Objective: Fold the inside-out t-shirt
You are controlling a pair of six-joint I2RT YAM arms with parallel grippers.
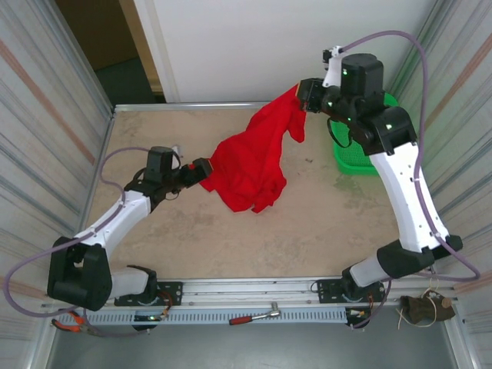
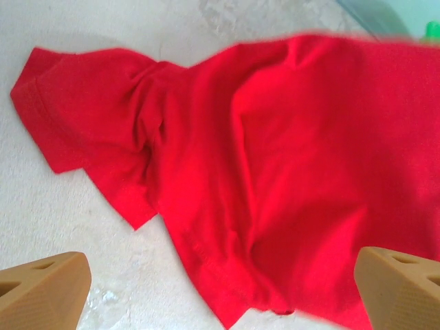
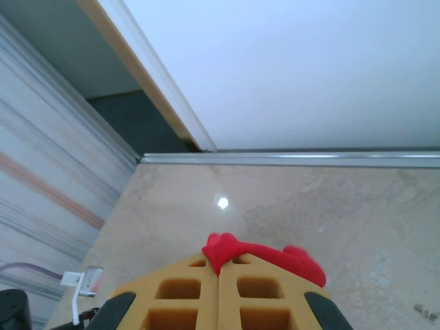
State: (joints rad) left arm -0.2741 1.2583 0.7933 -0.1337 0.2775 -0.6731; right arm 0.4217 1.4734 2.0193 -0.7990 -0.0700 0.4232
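Top external view: the bench (image 1: 177,231) is boxed in by ribbed panels (image 1: 46,115) left and right, with a metal rim (image 1: 192,105) along its far edge. Its near half and left side lie bare, so there is open room there. The red t-shirt (image 1: 250,165) hangs stretched from the far right down to mid-bench, its lower bulk bunched on the surface. The right claw (image 1: 302,94), raised near the far rim, is pinched on the shirt's top corner. The left claw (image 1: 201,174) sits low at the shirt's left edge; whether it touches the cloth I can't tell from here. A green basket (image 1: 355,154) stands at the right, partly under the right arm. A red-handled tool (image 1: 255,315) and pliers (image 1: 73,323) lie on the front rail.

Left wrist view: the left claw's fingers (image 2: 41,292) stand wide apart, gripping nothing. The t-shirt (image 2: 289,172) spreads below them, one sleeve (image 2: 69,117) flat on the bench at left.

Right wrist view: the right claw's fingers (image 3: 185,295) are pressed together, with a tuft of the t-shirt (image 3: 265,253) poking out from between the tips. Beyond it, bare bench runs to the rim and a white wall (image 3: 309,69).
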